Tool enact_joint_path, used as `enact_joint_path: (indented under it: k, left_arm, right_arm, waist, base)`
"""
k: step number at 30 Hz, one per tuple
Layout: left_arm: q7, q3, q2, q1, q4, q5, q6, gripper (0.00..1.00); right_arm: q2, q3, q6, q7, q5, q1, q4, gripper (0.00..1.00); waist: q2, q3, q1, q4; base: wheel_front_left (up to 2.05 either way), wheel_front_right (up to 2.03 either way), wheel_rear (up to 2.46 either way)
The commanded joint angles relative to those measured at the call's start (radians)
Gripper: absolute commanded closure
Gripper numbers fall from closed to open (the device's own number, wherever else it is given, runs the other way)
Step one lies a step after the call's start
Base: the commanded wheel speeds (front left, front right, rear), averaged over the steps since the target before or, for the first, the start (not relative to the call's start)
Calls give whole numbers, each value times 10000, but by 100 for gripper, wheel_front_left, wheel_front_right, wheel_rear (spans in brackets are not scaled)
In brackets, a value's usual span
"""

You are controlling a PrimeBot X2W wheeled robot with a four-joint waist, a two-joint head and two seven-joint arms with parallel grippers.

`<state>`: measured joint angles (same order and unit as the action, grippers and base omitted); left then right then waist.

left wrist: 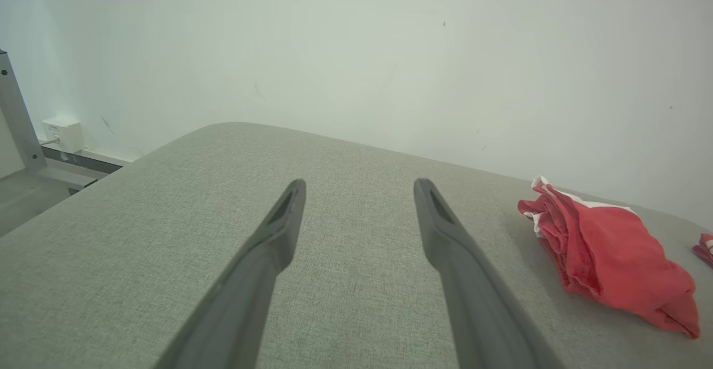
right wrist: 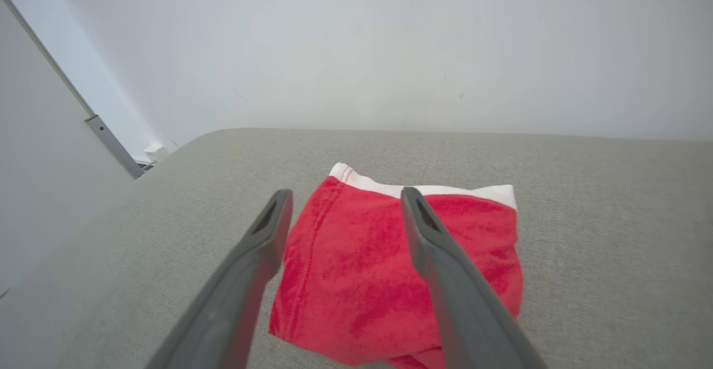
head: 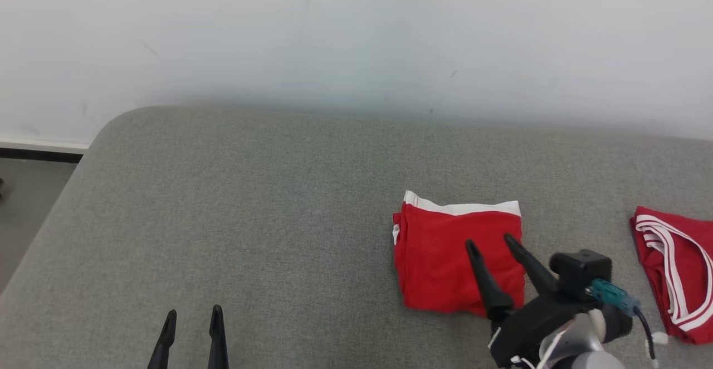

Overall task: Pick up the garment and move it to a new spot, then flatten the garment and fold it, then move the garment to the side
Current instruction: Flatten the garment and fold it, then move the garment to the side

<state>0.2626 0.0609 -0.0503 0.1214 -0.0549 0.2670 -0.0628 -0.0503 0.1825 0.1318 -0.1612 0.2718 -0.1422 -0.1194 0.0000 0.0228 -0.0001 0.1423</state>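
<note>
The garment [head: 445,252] is red with a white band along its far edge, folded into a compact square on the grey cushion [head: 267,213]. It lies right of centre in the head view, and the left wrist view has it [left wrist: 607,252] at the far right. My right gripper [head: 491,243] hovers over its near right part, open, nothing between the fingers. In the right wrist view the two fingers [right wrist: 342,202] straddle the red cloth [right wrist: 362,280] from above. My left gripper [head: 192,314] stands open at the lower left, well away from the cloth, over bare cushion [left wrist: 359,188].
A second red piece with white stripes [head: 677,271] lies at the cushion's right edge. The cushion's rounded left corner [head: 106,129] drops to the floor. A white wall [head: 356,40] runs behind. A grey post [right wrist: 111,143] stands at the left.
</note>
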Motion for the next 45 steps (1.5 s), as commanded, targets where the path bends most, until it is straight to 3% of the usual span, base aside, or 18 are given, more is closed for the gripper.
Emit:
enact_joint_path:
  k: [1,8,19,30,45]
  left_arm:
    - [25,-56,0,95,12,-146,-34,0]
    - [25,-394,2,-71,-101,-340,-113,0]
    - [25,-696,0,-160,-477,-820,-333,0]
    - [25,-749,-1,125,-960,-1105,-441,0]
    - [25,-871,-1,212,-1047,-1123,-530,0]
  right_arm:
    - [-1,-248,-26,235,-94,227,111,0]
    - [1,-1722,-26,1217,-504,1051,350,0]
    - [-3,-2528,-27,2350,-1078,1818,78,0]
    - [-2,-2433,-27,2744,-1342,2048,-779,0]
    - [-2,-2476,-27,2656,-1350,2001,-796,0]
  waist:
    - [0,127,1,-156]
    - [0,316,1,-468]
    - [0,516,1,-991]
    - [0,629,1,-1321]
    - [0,624,1,-1296]
  base:
    - [0,0,0]
    - [0,0,0]
    - [0,0,0]
    - [0,0,0]
    - [0,0,0]
